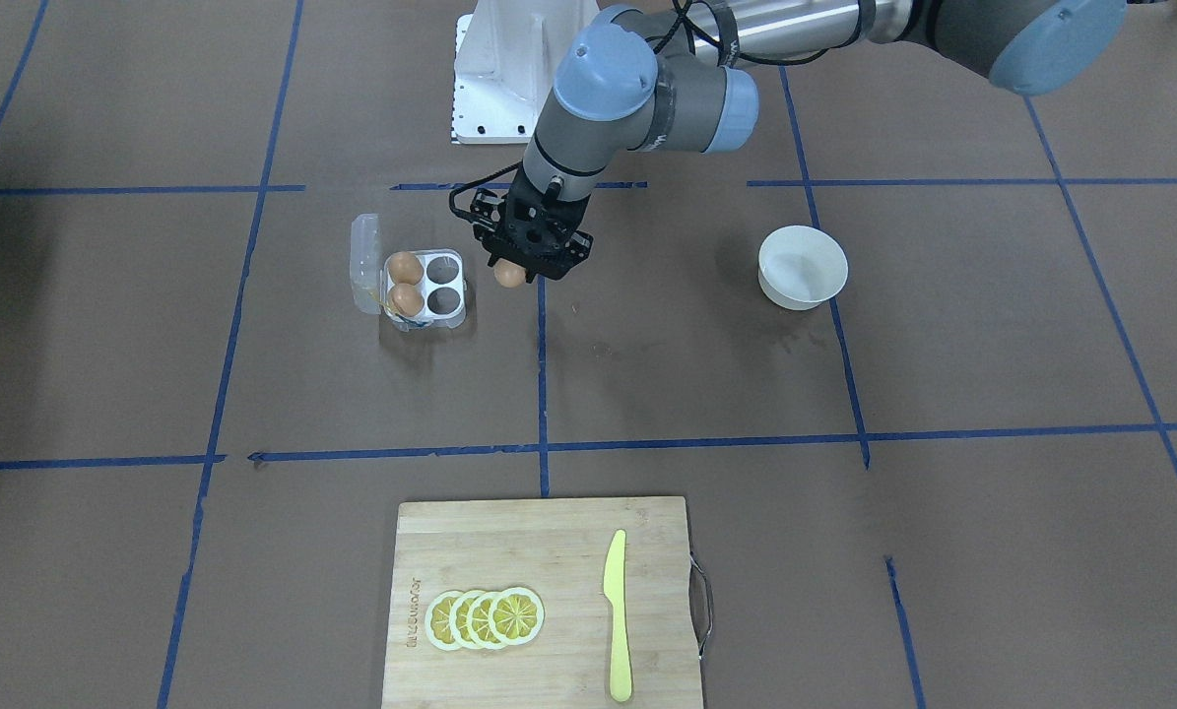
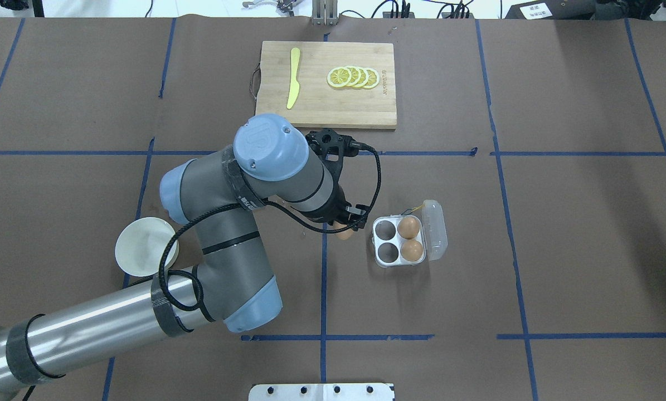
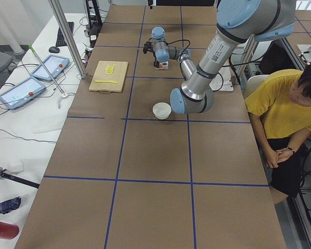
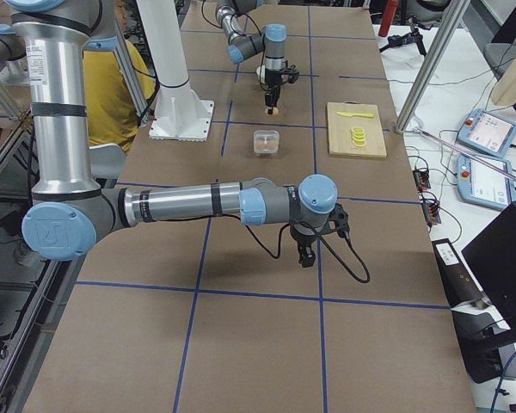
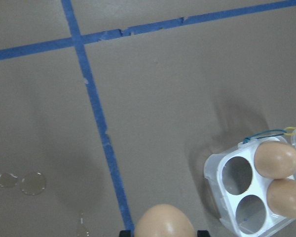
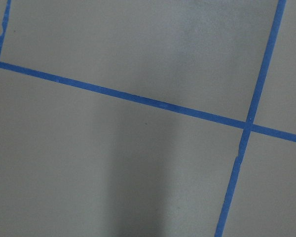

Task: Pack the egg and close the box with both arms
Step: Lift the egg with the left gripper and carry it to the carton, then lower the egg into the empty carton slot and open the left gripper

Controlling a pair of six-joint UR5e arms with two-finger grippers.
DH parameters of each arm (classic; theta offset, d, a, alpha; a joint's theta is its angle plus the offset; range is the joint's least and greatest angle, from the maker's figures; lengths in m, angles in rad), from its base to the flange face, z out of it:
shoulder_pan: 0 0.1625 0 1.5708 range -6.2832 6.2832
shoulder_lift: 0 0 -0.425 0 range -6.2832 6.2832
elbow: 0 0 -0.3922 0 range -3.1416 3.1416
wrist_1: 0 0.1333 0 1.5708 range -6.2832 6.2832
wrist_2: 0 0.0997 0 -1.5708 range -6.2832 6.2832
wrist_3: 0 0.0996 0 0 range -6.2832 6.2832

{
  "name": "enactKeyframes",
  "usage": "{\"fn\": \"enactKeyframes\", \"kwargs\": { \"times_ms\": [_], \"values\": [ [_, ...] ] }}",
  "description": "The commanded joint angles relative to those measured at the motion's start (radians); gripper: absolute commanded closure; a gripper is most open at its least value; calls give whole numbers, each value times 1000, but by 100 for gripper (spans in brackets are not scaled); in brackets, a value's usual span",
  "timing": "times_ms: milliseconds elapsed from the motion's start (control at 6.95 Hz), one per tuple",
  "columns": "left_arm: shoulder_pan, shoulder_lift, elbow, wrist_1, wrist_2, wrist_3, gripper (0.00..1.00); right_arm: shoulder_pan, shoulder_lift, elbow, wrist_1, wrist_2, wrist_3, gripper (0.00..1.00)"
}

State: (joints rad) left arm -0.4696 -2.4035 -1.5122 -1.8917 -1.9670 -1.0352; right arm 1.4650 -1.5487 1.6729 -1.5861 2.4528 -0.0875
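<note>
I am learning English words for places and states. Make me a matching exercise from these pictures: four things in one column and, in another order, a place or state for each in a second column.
Things
1. third egg
2. box
3. bowl
4. knife

Places or states
A. lid open, two of four cells filled
B. lies on the wooden board, beside the lemon slices
C. held in the left end effector, next to the box
D. white, with nothing inside

Pairs: 1-C, 2-A, 3-D, 4-B
</note>
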Motion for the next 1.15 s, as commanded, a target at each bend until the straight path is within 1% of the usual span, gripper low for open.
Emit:
{"fn": "enactKeyframes", "kwargs": {
  "times_ms": [0,144,432,1008],
  "values": [
    [52,-49,53,-50,83,-2,100,0,-1,-1,0,0,0,0],
    [64,-62,58,-53,88,-2,100,0,-1,-2,0,0,0,0],
    [92,-130,134,-56,155,-2,100,0,-2,-2,0,2,0,0],
    [95,-125,133,-56,155,-2,100,0,-5,-2,0,2,0,0]
  ]
}}
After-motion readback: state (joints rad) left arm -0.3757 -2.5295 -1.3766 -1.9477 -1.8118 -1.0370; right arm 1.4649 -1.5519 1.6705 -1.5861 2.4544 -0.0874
